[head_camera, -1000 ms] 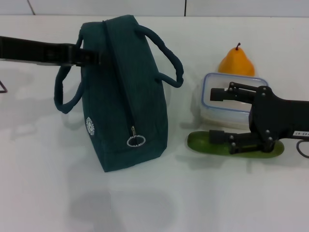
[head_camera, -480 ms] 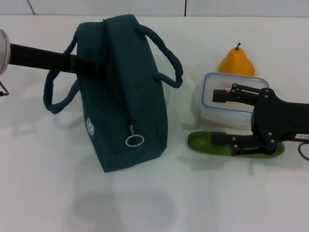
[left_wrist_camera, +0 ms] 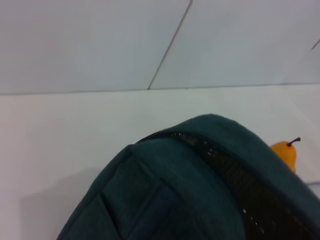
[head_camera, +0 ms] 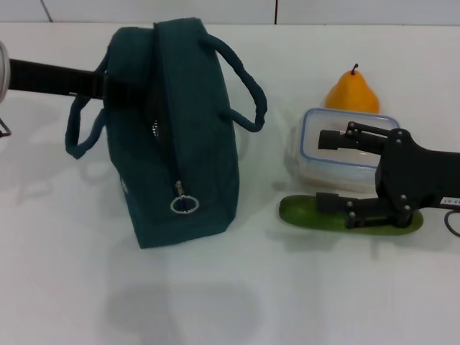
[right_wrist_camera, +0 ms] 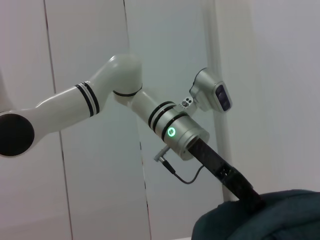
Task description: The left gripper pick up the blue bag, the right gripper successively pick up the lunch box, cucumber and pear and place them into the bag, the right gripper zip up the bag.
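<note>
The blue bag stands on the table. Its zipper ring faces me. My left gripper reaches in from the left and is closing on the bag's upper left side, between the handles; its fingertips are hidden by fabric. My right gripper hovers open at the right. One finger is over the lunch box and the other over the cucumber, holding nothing. The pear stands behind the lunch box. In the left wrist view, the bag's zipper and the pear show.
A white table carries everything. The left arm's silver joint with its green light ring shows in the right wrist view, above the bag's top. A dark metal piece sits at the far left edge.
The bag has shifted left with the left arm and twisted, so the round logo has turned out of sight and the zipper ring sits further left. The right gripper has barely moved.
</note>
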Controlling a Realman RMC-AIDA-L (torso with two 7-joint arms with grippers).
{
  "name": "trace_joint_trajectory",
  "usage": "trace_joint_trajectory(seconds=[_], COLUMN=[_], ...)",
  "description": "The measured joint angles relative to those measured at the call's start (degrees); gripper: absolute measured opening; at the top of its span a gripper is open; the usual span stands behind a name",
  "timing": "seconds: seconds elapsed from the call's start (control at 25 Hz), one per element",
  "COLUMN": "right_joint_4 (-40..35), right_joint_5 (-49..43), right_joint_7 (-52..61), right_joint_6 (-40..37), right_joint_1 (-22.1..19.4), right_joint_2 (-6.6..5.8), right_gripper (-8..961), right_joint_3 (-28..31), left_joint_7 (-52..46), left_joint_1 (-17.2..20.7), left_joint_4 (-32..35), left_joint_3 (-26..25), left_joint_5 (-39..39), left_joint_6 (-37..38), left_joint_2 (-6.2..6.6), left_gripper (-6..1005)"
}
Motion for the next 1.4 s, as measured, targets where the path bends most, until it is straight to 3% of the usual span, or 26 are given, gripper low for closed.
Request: trace_joint_trajectory(seconds=[0.28,0.76,1.16,1.4], right_joint_4=[0.02,0.6,1.31,0.87], right_joint_5=[0.91,8.11,20.51,24.33], right_joint_7=[0.15,-0.01,-2.75,-3.52], right_joint_6=[1.69,8.94,18.47,22.64], right_joint_1=[0.72,7.71,13.56,13.99], right_joint_2=[0.05,0.47,0.52,0.52], right_gripper=[879,880,880,879], right_joint_3=[-0.04,-2.03,-16.27,-23.6], left_joint_7=[-4.26,-5.55,-7.45,-7.46], left_joint_1=[0.12,1.36,1.51,1.98], left_joint_4=[2.83,6.03,6.83,6.77], left_joint_3=[-0.1,2.65,5.75,6.09], left_joint_5=[-0.5,-7.63,-7.65,-7.05], left_joint_6=[0.88,1.05,0.93,-0.14], left_joint_2=[0.26,-0.01,0.01,-0.1], left_gripper=[76,54,54,54])
